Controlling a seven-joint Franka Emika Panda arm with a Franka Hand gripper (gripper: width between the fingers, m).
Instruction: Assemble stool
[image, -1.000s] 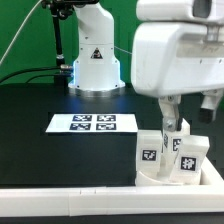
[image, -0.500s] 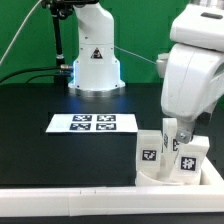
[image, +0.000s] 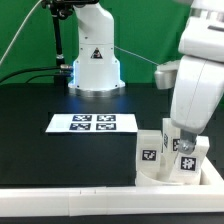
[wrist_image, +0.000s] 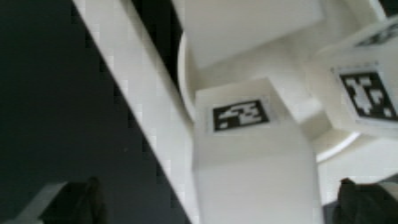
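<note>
The white stool stands at the exterior view's front right: a round rimmed seat (image: 148, 177) with three upright tagged block legs (image: 150, 152) on it. My gripper (image: 176, 134) hangs just above the front right leg, its fingers reaching down toward the leg's top. In the wrist view a leg's tagged face (wrist_image: 240, 113) and a second tag (wrist_image: 365, 90) lie below, with the seat's curved rim (wrist_image: 338, 152) beside them. The two dark fingertips (wrist_image: 71, 200) stand wide apart and nothing is held between them, so my gripper (wrist_image: 217, 208) is open.
The marker board (image: 93, 123) lies flat at the table's middle. The robot base (image: 95, 60) stands behind it. A long white L-shaped bar (image: 70, 203) runs along the front edge and turns up the right side by the stool.
The arm's big white wrist has swung toward the exterior view's right and come down. The fingers are over the front right leg. The stool parts have not moved.
</note>
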